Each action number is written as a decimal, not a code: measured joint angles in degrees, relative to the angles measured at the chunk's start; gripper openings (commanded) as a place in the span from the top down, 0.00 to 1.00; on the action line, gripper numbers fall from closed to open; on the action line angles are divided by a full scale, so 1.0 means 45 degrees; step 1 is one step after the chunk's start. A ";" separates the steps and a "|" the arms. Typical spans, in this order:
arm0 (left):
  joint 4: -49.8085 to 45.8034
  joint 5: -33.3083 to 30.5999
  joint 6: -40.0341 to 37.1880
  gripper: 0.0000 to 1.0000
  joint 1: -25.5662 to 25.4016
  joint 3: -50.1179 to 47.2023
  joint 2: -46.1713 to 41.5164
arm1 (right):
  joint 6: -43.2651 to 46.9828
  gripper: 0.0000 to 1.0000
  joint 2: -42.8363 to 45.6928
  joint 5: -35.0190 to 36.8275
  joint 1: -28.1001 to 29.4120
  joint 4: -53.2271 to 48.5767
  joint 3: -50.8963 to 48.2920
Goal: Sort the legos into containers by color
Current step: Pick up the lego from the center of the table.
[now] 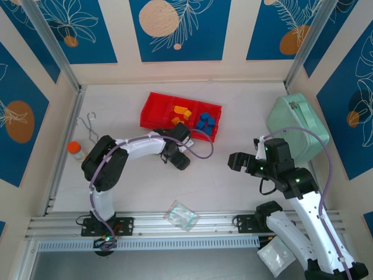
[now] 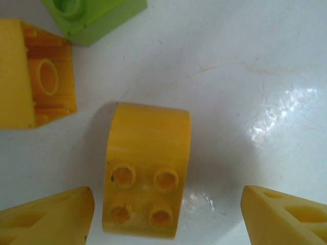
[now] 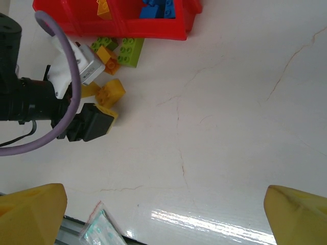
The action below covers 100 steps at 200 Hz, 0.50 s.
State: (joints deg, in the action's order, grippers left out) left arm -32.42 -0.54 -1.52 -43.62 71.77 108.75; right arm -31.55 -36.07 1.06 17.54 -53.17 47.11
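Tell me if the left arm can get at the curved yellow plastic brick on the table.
Probably yes: the left gripper hangs open, straddling the curved yellow plastic brick, with nothing blocking it.

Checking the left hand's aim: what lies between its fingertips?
In the left wrist view, one yellow four-stud brick lies on the white table between the fingertips of the open left hand.

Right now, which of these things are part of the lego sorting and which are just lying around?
For the job: red tray, loose yellow brick, lime green brick beside the tray, orange bricks and blue bricks in it.
Lying about: mint-green case, clear bag, orange-capped bottle, thin metal tool.
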 measured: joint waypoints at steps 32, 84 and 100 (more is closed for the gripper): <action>-0.0073 -0.0423 -0.0291 0.30 0.0000 0.0359 0.0350 | 0.0000 0.01 0.0005 0.0000 0.0000 -0.0005 0.0000; -0.0345 -0.0651 -0.0544 0.46 -0.0005 0.0675 0.0622 | 0.0000 0.01 0.0000 -0.0005 -0.0097 -0.0005 0.0000; -0.0359 -0.0670 -0.0423 0.57 -0.0005 0.0675 0.0622 | 0.0000 0.01 0.0000 -0.0005 -0.0097 0.0000 0.0000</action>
State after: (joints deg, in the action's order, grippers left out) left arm -34.04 -3.55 -3.42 -43.64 74.81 111.55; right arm -31.55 -36.07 1.04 17.10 -53.17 47.11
